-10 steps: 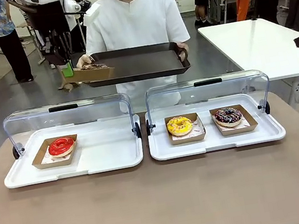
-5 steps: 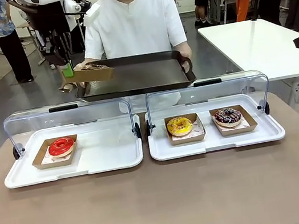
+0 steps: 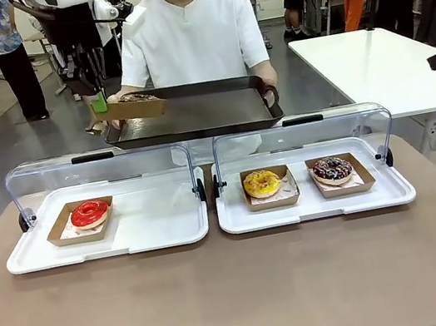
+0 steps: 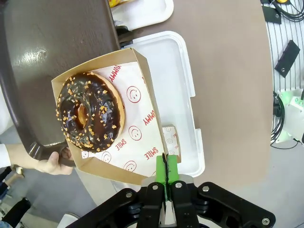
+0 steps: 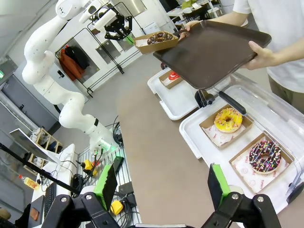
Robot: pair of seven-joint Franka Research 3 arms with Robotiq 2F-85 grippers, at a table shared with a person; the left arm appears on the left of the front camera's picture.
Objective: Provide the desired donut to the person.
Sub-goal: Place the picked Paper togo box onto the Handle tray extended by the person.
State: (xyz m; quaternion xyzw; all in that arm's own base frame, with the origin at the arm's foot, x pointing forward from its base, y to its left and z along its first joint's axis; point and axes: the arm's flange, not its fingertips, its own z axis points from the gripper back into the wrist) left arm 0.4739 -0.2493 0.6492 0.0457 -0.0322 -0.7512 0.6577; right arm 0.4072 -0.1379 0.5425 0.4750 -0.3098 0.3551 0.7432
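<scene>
Left jaws are clenched on the rim of the box (image 4: 140, 101) carrying the chocolate donut (image 4: 90, 116). The box hangs over the 10 o'clock corner of the tray (image 3: 193, 115), which the person (image 3: 195, 32) holds beyond the desk (image 3: 241, 294); whether box and tray touch is unclear. Right jaws are released above the desk, with a yellow donut (image 5: 228, 119) at their 1 o'clock.

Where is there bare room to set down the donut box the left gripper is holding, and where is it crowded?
The person's dark tray is bare from the box at its left edge to the hand on its right end. The left case is free right of the red donut. The right case is crowded with two boxed donuts.
</scene>
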